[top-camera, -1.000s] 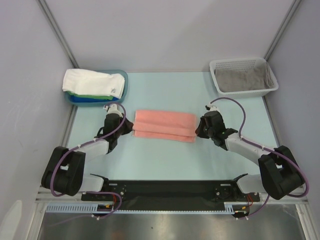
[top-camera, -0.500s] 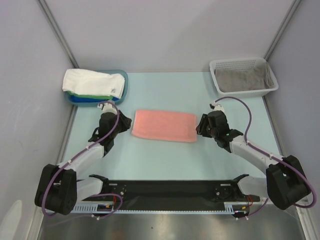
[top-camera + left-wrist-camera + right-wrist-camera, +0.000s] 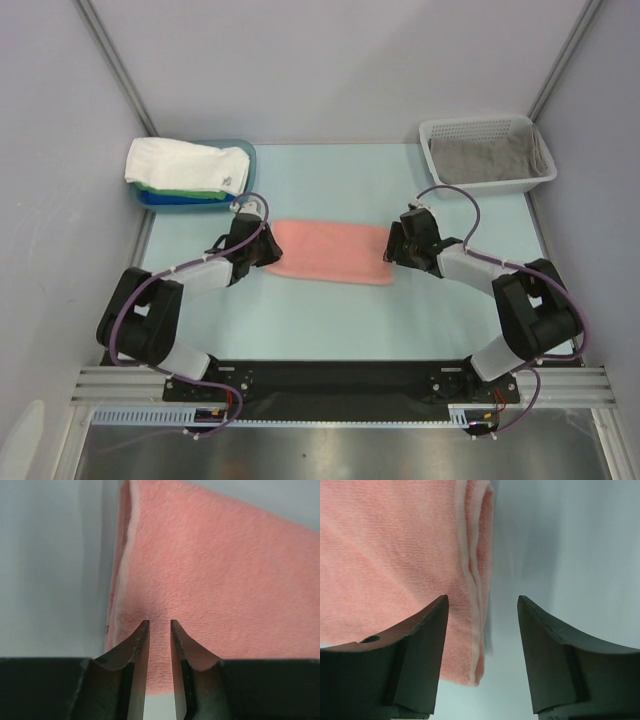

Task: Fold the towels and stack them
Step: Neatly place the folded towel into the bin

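Note:
A salmon pink towel [image 3: 330, 252] lies folded into a flat strip at the table's middle. My left gripper [image 3: 268, 250] is over its left end. In the left wrist view the left gripper [image 3: 159, 622] has its jaws only a narrow gap apart, with nothing between them and the towel [image 3: 210, 570] beneath. My right gripper [image 3: 392, 248] is at the towel's right end. In the right wrist view the right gripper [image 3: 482, 600] is open and empty, straddling the towel's layered edge [image 3: 475, 580]. A white towel [image 3: 188, 162] tops a stack of green and blue ones.
The stack sits in a blue tray [image 3: 250, 160] at the back left. A white perforated basket [image 3: 540, 180] at the back right holds a grey towel [image 3: 482, 158]. Grey walls close in the left, right and back sides.
The pink towel's raised fold has been laid flat and let go. Both grippers drew back a little, then moved in over the towel's two ends.

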`<state>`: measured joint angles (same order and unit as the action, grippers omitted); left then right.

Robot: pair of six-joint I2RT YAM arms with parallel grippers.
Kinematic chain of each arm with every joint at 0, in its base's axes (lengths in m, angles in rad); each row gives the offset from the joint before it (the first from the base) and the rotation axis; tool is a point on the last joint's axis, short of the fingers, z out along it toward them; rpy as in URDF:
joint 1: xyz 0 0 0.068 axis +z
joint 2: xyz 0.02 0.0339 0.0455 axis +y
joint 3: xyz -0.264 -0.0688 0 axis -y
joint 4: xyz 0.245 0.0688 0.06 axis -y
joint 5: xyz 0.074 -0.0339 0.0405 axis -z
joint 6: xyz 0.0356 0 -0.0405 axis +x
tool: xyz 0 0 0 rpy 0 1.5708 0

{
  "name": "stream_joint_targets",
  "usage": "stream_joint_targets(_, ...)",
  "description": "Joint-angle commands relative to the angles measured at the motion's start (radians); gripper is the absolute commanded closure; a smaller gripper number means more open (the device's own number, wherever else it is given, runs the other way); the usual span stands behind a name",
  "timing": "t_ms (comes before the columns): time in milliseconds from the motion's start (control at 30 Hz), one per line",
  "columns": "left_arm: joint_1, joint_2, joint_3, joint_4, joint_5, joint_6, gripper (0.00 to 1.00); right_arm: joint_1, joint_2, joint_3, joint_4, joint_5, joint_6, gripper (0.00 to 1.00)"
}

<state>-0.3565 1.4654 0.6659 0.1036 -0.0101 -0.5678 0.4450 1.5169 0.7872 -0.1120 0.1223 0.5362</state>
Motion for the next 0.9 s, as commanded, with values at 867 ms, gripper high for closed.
stream_joint_targets(867, -0.004, 0.073, 0.047, -0.062, -0.03, -0.017, 0.76, 0.093, 0.284, 0.164, -0.061, 0.099, 0.058, 0.57)
